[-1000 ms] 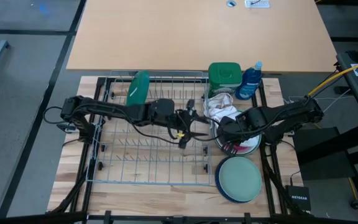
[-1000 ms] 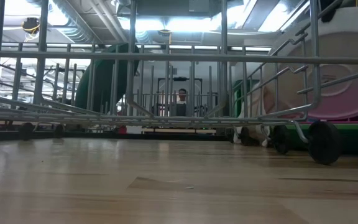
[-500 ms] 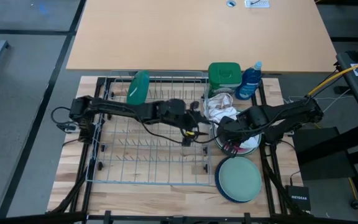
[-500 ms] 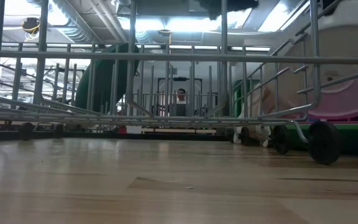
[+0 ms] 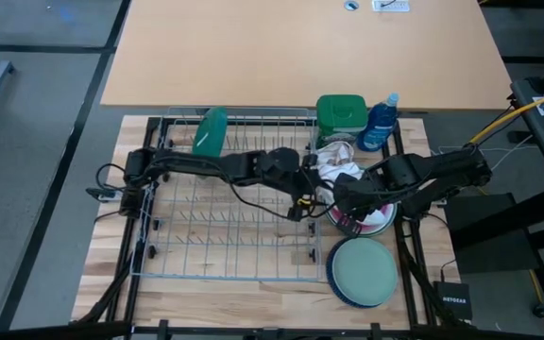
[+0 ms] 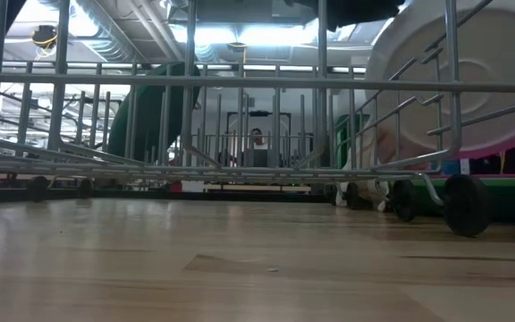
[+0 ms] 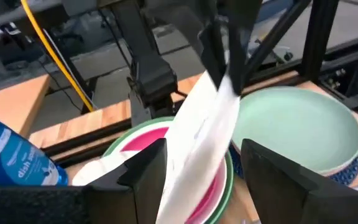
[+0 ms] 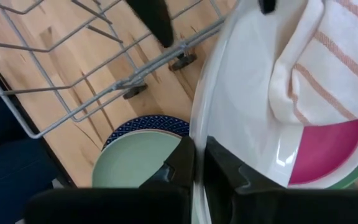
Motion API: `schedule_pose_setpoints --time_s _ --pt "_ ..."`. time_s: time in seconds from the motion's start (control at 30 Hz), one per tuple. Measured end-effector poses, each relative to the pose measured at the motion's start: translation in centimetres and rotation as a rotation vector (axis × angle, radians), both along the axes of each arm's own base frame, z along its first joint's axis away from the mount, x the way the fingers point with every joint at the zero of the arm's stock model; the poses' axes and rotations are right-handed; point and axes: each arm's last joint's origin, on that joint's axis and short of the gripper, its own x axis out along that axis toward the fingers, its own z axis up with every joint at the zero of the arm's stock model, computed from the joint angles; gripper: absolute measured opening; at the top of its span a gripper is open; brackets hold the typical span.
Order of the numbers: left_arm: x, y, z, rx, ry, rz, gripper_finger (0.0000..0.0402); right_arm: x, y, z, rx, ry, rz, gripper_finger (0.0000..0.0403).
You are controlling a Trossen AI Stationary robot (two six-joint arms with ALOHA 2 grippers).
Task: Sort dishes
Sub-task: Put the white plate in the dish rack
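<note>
The white plate is tilted above the stack beside the rack, pinched by my right gripper; my left gripper spreads around its edge for handover.

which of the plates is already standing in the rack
The dark green plate, upright in the rack's far-left corner. The others are outside it: the white plate tilted up off the pink plate, and the pale green plate lying flat.

Even overhead light; wrist views motion-blurred.
</note>
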Motion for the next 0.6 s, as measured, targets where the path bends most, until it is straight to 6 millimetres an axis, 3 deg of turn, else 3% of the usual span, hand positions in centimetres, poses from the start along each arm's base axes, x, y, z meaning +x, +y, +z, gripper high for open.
schedule_pose_setpoints --time_s 0.6 --pt "-0.1 2.0 -0.6 -0.034 0.04 -0.184 0.0195 0.6 0.1 0.1 -0.007 -0.057 0.077 0.002"
